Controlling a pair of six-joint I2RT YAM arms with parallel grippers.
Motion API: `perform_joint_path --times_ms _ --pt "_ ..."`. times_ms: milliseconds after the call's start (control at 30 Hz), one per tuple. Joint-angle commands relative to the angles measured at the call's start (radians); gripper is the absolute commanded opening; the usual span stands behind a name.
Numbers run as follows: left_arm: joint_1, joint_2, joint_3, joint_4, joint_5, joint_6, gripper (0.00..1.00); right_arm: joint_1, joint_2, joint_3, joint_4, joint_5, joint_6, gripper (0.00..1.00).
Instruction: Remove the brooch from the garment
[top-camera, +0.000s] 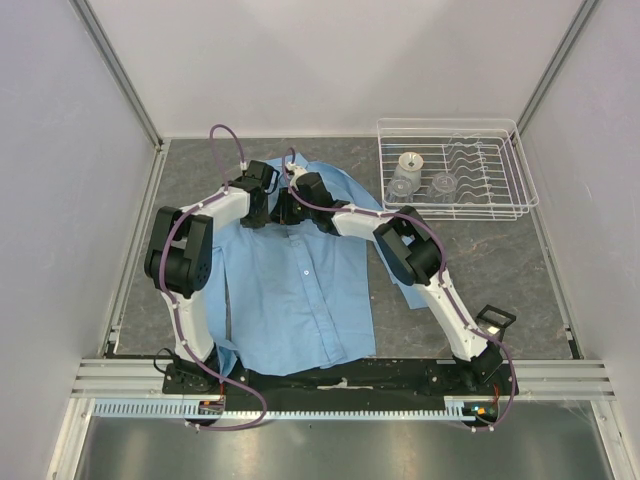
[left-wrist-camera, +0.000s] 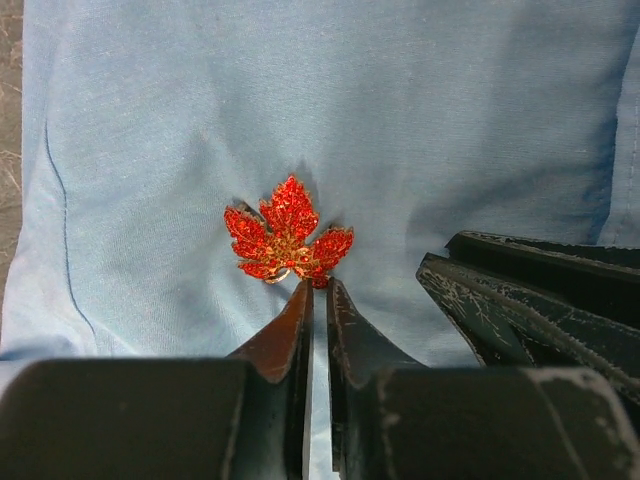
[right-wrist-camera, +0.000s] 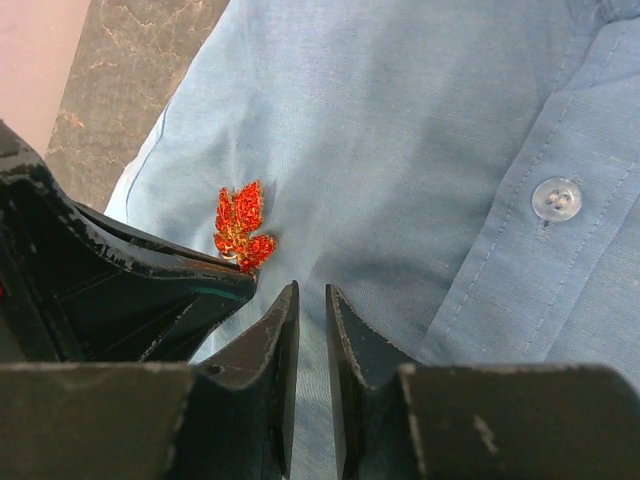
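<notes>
The garment (top-camera: 290, 290), a light blue button-up shirt, lies spread flat on the grey table (top-camera: 480, 260) with its collar end away from the arm bases. Both arms reach in to meet over its upper chest. The brooch (left-wrist-camera: 285, 235) is a small, glittery orange-red maple leaf. It sits pinned to the cloth on the chest panel, to one side of the button placket, and the fabric puckers slightly around it. In the left wrist view the left pincer (left-wrist-camera: 318, 285) has its two fingers drawn to a thin slit, and their tips nip the leaf's lowest point. The right pincer (right-wrist-camera: 311, 292) is just beside it, its tips low over bare blue cloth close to the brooch but not touching it. Its fingers (right-wrist-camera: 275, 340) stand close together with a narrow gap, and I cannot tell whether any cloth is caught between them. A white button (right-wrist-camera: 556, 199) shows on the placket nearby. From above, the brooch itself is hidden among the two wrists. A clear wire dish rack (top-camera: 520, 170) holding glassware stands at the far right of the table, right beside one sleeve of the shirt.
</notes>
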Motion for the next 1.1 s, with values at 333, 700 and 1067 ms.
perform_joint_path --times_ms 333,700,1067 --pt "0.015 -0.054 0.012 0.037 -0.058 0.021 0.08 -0.001 -0.011 0.018 -0.051 -0.001 -0.064 0.25" --pt "0.018 -0.114 -0.002 0.052 -0.043 0.011 0.02 -0.009 -0.010 0.015 -0.049 -0.009 -0.053 0.25" --pt "0.197 -0.134 -0.046 0.115 0.253 -0.131 0.33 0.005 -0.020 0.027 0.006 -0.064 -0.067 0.26"
